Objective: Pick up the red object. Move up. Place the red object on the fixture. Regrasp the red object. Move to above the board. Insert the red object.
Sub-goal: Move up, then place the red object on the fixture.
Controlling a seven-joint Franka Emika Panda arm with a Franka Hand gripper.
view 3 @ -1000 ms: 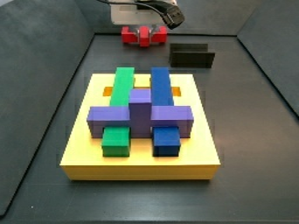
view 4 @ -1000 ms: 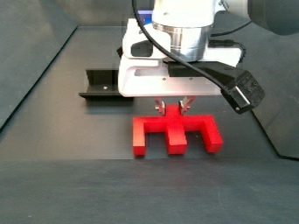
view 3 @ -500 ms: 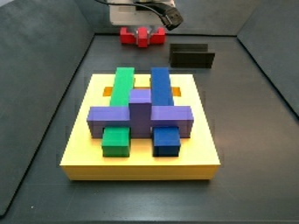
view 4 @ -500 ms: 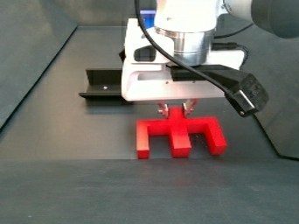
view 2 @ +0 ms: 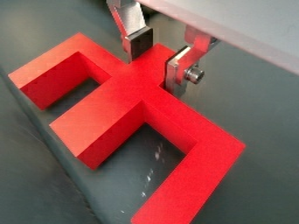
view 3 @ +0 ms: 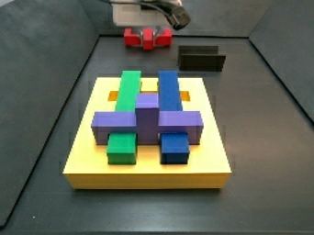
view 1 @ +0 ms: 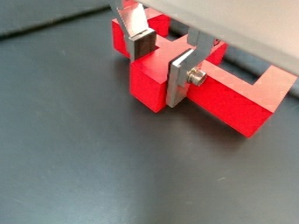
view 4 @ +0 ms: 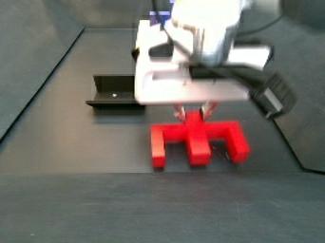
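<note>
No readable text, labels or numbers anywhere.

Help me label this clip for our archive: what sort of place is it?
Likely a robot lab test cell for assembly trials. A dark walled enclosure holds a yellow board with fitted blocks, a black fixture stands on the floor, and the claw at the far end grips a red object.

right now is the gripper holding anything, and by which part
The gripper holds the red object by its raised centre tab, one finger on each side. In a side view the piece hangs under the gripper, legs forward.
</note>
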